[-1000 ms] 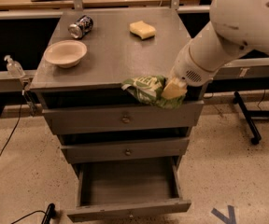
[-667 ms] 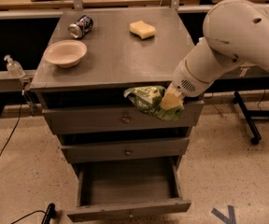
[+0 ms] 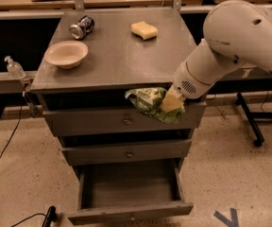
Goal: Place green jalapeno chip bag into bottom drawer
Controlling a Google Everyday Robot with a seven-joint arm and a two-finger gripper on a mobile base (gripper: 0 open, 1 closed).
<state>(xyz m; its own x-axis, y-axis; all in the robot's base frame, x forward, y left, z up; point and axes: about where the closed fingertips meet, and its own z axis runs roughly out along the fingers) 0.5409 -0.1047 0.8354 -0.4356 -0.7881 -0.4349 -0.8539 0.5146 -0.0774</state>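
Hanging at mid-frame, the green jalapeno chip bag (image 3: 150, 103) is seen in the camera view in front of the top drawer (image 3: 98, 123) of the grey cabinet, clear of any surface. It is held at its right end by the gripper (image 3: 172, 103), whose yellowish fingers are clamped on the foil. The bag is judged to be very light, soft and crinkly. Its foil is likely slippery and its contents brittle, so a pinch on an edge or a gathered fold is favoured over a hard squeeze across the middle. Some sag and swing of the free left end is to be expected.

Lower in the frame, the bottom drawer (image 3: 129, 186) is pulled out, and nothing is seen in its tray. It sits well below the bag and slightly left of it, under the closed middle drawer (image 3: 126, 152). On the cabinet top (image 3: 122, 60), in the upper part of the frame, a bowl (image 3: 66, 54) and a soda can (image 3: 81, 27) are set close together, with a yellow sponge (image 3: 144, 30) apart from them. The white arm (image 3: 230, 41) fills the upper right. A speckled floor (image 3: 22, 174) is seen around the cabinet, with a pump bottle (image 3: 14, 67) at the left edge.
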